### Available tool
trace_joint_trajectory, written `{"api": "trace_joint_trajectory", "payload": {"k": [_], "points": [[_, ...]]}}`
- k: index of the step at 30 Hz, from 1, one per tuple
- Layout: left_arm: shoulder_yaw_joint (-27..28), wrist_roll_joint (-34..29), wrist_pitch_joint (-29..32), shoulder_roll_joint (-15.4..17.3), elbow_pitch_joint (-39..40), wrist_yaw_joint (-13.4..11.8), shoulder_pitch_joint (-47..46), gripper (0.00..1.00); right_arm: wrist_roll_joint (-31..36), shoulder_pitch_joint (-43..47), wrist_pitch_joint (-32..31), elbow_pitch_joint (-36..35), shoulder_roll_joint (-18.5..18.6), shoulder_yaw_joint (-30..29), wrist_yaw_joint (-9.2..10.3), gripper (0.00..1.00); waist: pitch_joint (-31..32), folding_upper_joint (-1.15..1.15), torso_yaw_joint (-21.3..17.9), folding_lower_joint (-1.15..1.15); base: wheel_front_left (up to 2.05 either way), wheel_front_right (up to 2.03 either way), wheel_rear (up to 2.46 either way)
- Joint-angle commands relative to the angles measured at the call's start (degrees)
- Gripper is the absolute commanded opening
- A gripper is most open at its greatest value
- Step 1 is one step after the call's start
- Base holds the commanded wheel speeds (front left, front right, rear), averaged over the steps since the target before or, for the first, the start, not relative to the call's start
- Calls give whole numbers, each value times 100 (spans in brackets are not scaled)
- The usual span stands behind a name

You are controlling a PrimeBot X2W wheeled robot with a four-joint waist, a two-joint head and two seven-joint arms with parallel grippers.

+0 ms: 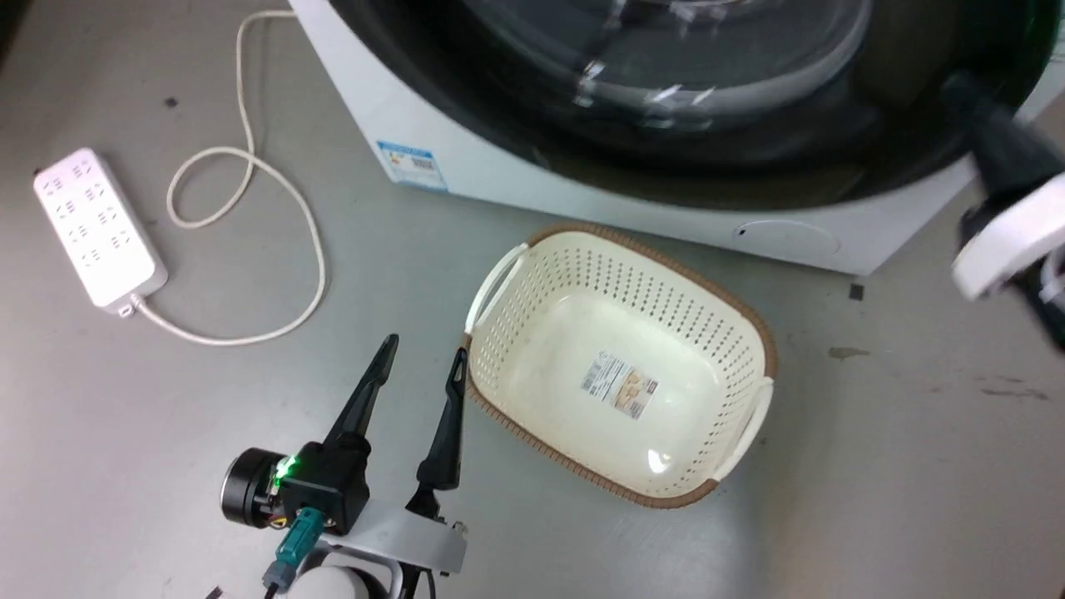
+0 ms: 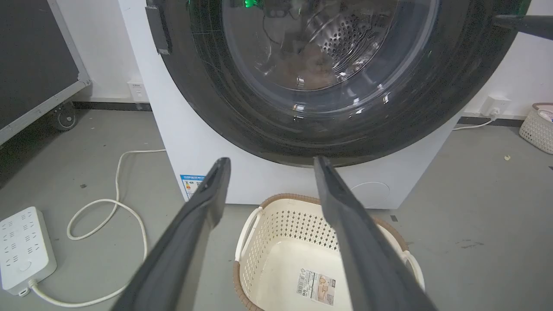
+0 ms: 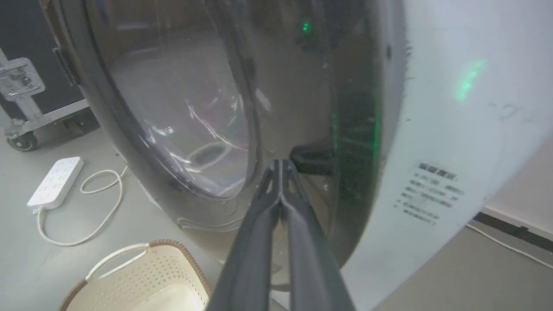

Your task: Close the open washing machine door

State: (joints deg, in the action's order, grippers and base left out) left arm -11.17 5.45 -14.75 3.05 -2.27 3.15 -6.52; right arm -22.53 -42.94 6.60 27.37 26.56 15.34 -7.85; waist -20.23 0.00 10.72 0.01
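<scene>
Right tool (image 3: 281, 167) closed, empty, at blurred washing machine door (image 3: 173, 108); left tool (image 1: 424, 349) spread, empty.

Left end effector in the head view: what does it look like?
The left end effector has two long, tapering dark fingers on a black block with a green light, a black cylinder beside it, a teal plug below, and a pale grey bracket.

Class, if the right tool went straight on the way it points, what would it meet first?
The glossy black rim of the door. The shut right tool looks very near it; whether it touches is unclear.
</scene>
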Motion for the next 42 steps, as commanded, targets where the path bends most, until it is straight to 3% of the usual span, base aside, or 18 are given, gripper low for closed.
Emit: {"api": "trace_joint_trajectory", "payload": {"k": [1, 8, 14, 15, 16, 20, 25, 28, 29, 32, 36, 42], "points": [[-44, 38, -25, -9, 45, -50, -102, 100, -105, -377, 9, 299, 71, -143, 36, 0, -92, 0, 82, -1, 0, 0, 0], [-106, 145, -25, -15, 84, -148, -163, 100, -49, -944, 209, 1020, 69, -188, 36, 0, -85, 0, 121, -1, 0, 0, 0], [-69, 287, -25, -16, 15, -225, -138, 100, -116, -807, 519, 1385, -68, 0, 36, 0, 212, 0, 13, -1, 0, 0, 0], [-46, 312, -25, -16, -14, -231, -127, 100, -144, -720, 584, 1378, -99, 34, 36, 27, 296, 0, -20, -1, 0, 0, 0], [-15, 350, -25, -16, -57, -244, -106, 100, -159, -610, 652, 1352, -125, 53, 36, 99, 395, 0, -59, -1, 0, 0, 0], [127, 431, -25, -16, -279, -266, -4, 100, -90, 20, 802, 1070, -240, 89, 36, 100, 825, 0, -272, -1, 0, 0, 0], [313, 499, -25, -17, -477, -277, 197, 100, 270, 1175, 836, 175, -514, -510, 36, 100, 1325, 0, -606, -1, 0, 0, 0], [373, 509, -25, -17, -516, -207, 299, 100, 525, 2038, 838, -492, -916, -1111, 36, 100, 1543, 0, -791, -1, 0, 0, 0], [413, 434, -25, -17, -565, -108, 393, 100, 785, 2810, 839, -1138, -1367, -1592, 36, 100, 1687, 0, -934, -1, 0, 0, 0], [467, 411, -25, -17, -654, -57, 483, 100, 1259, 3481, 839, -1794, -1752, -1927, 36, 100, 1809, 0, -1035, -1, 0, 0, 0], [524, 452, -25, -17, -724, -31, 607, 100, 1674, 4171, 839, -2362, -2137, -2139, 36, 100, 1915, 0, -1101, -1, 0, 0, 0], [597, 422, -25, -17, -847, -100, 740, 100, 1799, 4628, 839, -2516, -2312, -2045, 36, 100, 1967, 0, -1081, -1, 0, 0, 0]]}}
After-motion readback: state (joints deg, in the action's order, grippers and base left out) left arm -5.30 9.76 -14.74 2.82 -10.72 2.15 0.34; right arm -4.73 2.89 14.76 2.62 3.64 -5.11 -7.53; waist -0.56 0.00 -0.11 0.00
